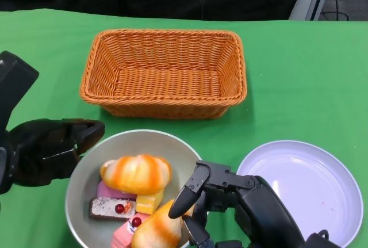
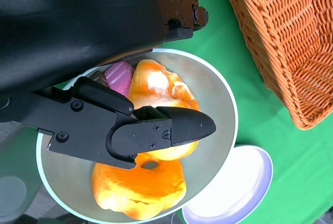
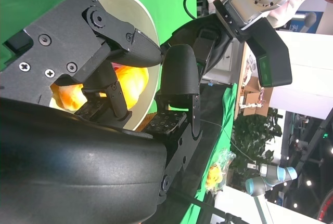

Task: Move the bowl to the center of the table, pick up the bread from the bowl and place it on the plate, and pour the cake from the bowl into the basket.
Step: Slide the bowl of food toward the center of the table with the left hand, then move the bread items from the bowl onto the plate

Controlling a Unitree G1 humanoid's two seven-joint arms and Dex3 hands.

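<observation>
Head view: bread (image 1: pixel 138 173) in bowl (image 1: pixel 172 144)

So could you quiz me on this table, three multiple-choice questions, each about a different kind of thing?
1. Where does the basket sit relative to the bowl?
A. Behind it, farther from the robot
B. Inside it
C. On the plate

2. How many orange-glazed bread rolls lie in the bowl?
A. None
B. Two
C. Five

3. What is the state of the plate?
A. Piled with bread
B. Upside down
C. Empty

Answers: 1 A, the basket lies beyond the bowl in the head view. 2 B, one roll lies mid-bowl, another at its near edge. 3 C, the plate's surface shows bare.
</observation>
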